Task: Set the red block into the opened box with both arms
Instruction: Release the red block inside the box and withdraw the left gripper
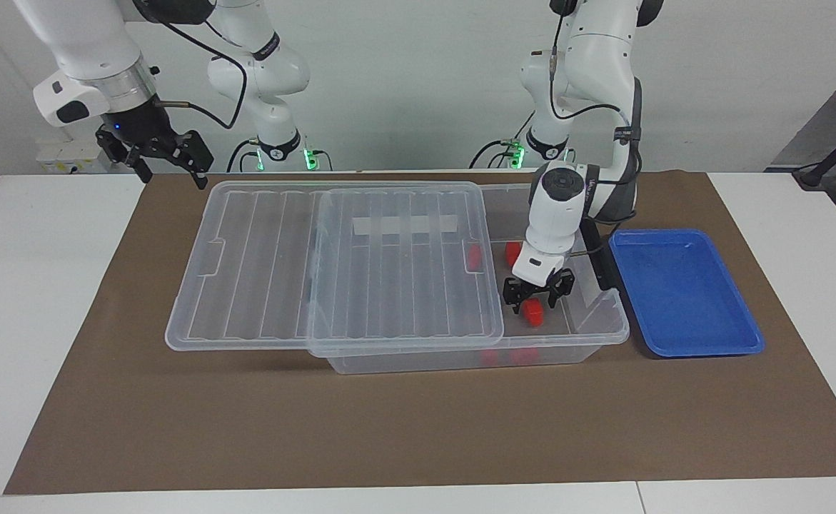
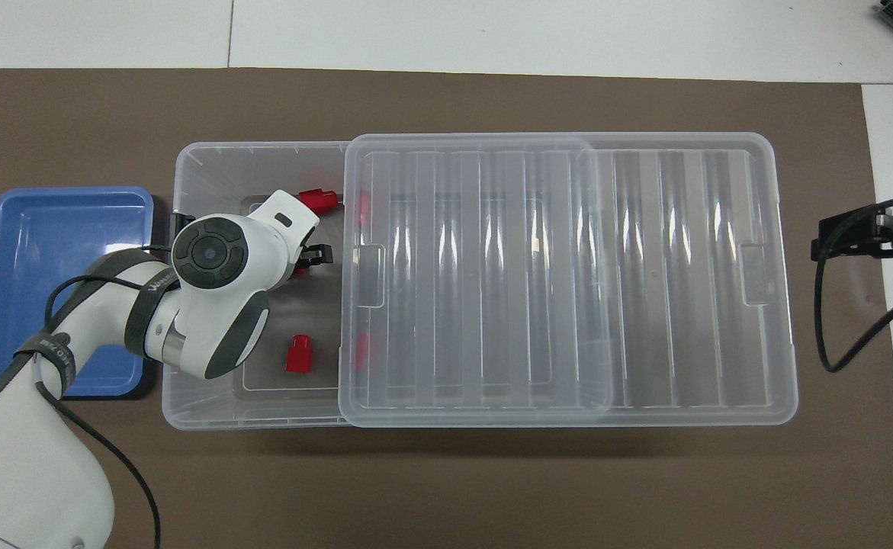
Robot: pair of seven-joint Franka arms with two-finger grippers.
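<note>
Our left gripper [image 1: 534,303] stands spread inside the box [image 1: 607,330], the red block [image 1: 532,313] directly beneath its fingertips; the right gripper [image 1: 157,153], also spread, waits well apart from the box.

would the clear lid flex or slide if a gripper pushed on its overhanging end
The lid looks thin but ribbed, so it would probably flex only slightly. It rests loosely across the box, overhanging toward the right arm's end, so a sideways push would likely slide it, and a downward one might tip it.

Left end effector [image 1: 532,300], fingers spread, straddles red block [image 1: 532,312] inside the box [image 1: 603,325].
</note>
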